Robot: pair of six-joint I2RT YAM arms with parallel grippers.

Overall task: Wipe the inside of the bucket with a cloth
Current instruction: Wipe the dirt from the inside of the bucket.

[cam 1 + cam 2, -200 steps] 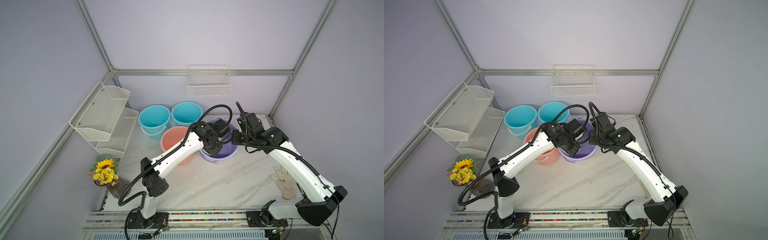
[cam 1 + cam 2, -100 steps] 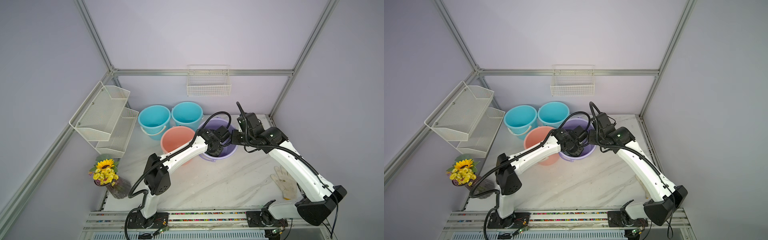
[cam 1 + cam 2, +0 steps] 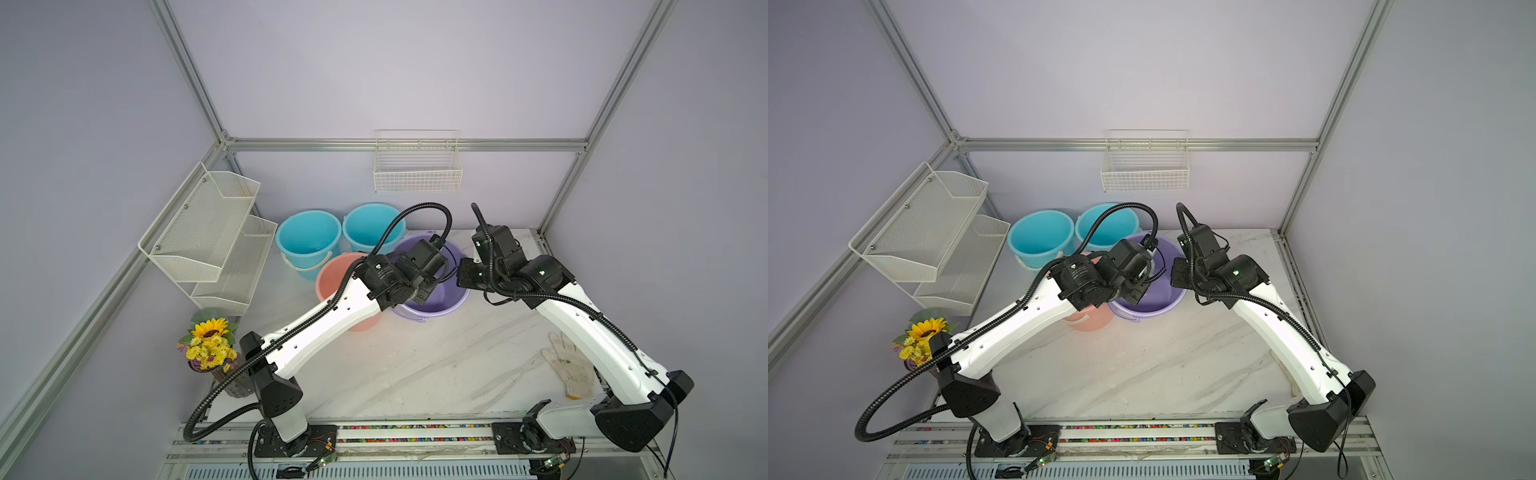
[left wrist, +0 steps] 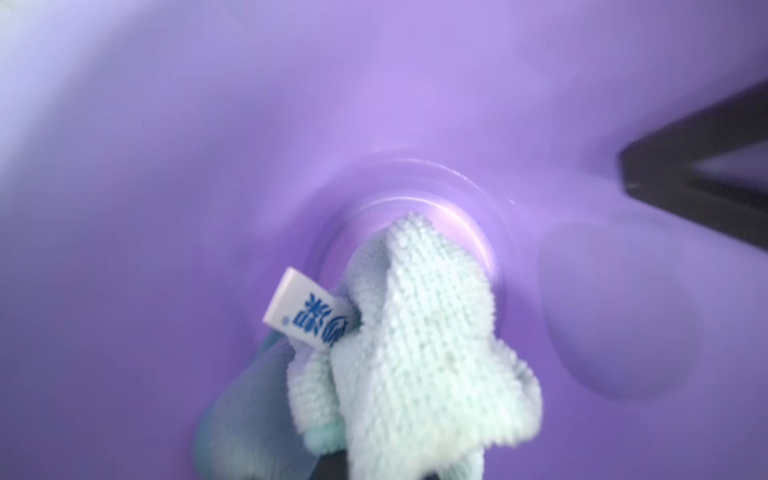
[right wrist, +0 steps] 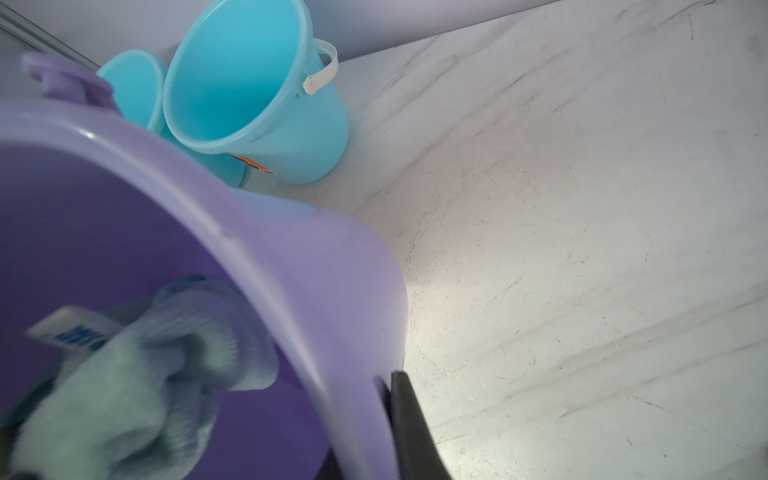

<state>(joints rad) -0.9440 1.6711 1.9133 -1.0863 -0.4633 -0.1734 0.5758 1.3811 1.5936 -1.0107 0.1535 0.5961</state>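
Currently pinching mint cloth (image 4: pixel 424 353) with left gripper (image 3: pixel 430 291) deep inside purple bucket (image 3: pixel 451 299), white tag (image 4: pixel 305 311) sticking out; clamping bucket wall with right gripper (image 5: pixel 370 440), one finger (image 4: pixel 706 174) inside, one outside.

Purple bucket (image 3: pixel 432 311), mint-green cloth (image 4: pixel 424 332), white tag (image 4: pixel 307 313) printed blue, salmon-pink bucket (image 3: pixel 332 274), grey-veined white tabletop (image 3: pixel 415 365), yellow flowers (image 3: pixel 210 345)

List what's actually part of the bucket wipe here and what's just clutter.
In the job:
- purple bucket
- cloth, held inside it by the left gripper
- right gripper, clamped on the bucket's rim

Lying about:
- two blue buckets
- pink bucket
- white glove
- flower vase
- mesh shelf
- wire basket
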